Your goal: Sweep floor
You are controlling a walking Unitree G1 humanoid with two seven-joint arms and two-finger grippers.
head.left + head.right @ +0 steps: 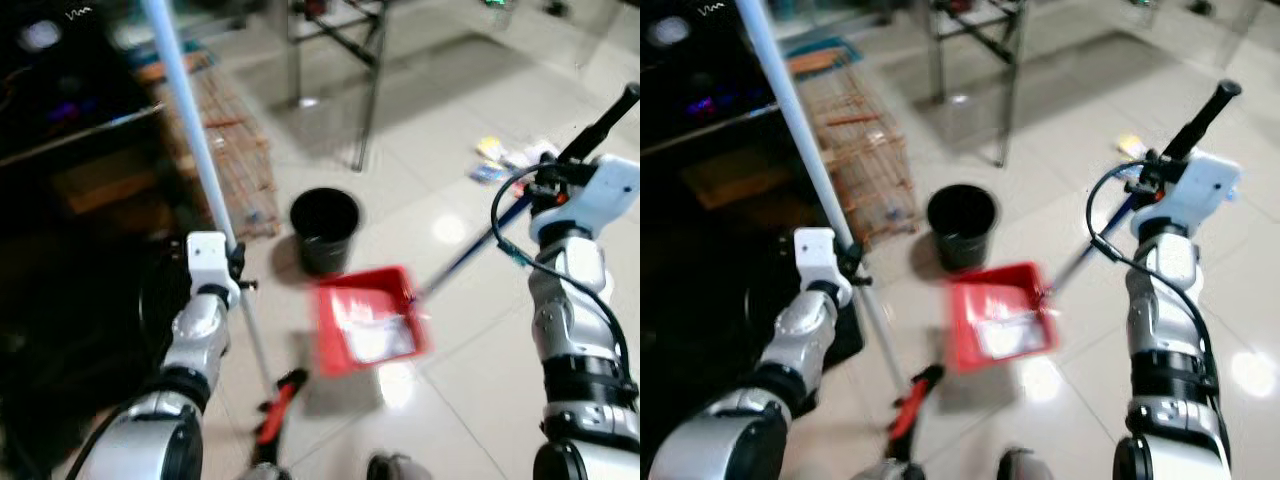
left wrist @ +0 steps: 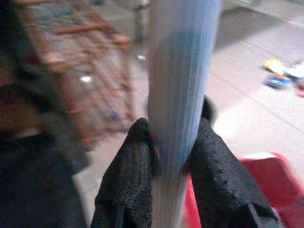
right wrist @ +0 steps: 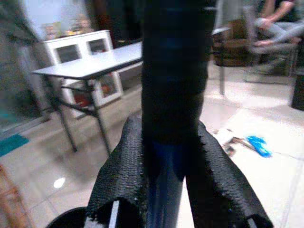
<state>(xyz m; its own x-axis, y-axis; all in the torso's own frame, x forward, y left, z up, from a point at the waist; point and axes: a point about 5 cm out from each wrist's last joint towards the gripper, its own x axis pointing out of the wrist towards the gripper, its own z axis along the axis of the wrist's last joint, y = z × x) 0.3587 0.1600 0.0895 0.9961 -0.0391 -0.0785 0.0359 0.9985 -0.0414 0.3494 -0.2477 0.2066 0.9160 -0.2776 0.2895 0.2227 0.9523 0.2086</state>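
Broom pole [image 1: 195, 130], pale blue-white and long, slants up from the floor and is cut off by the frame's top edge; its red foot [image 1: 275, 410] rests on the pale tiles [image 1: 440, 400] near the robot's feet. The left gripper [image 2: 173, 164] has its two black fingers [image 2: 126, 175] pressed tight on either side of that pole. A red dustpan [image 1: 368, 320] sits tilted above the floor just in front of a black bin [image 1: 324, 228], with whitish contents too blurred to identify. Its dark blue handle [image 1: 1095, 245] runs up to a black grip [image 3: 173, 71], which the right gripper [image 3: 175, 171] clamps firmly between both fingers. Small scraps of litter [image 1: 512, 160] lie on the tiles beyond, hard to make out. A wooden cage [image 1: 235, 150] stands beside the pole, and folding table legs [image 1: 365, 60] are cropped at the top.
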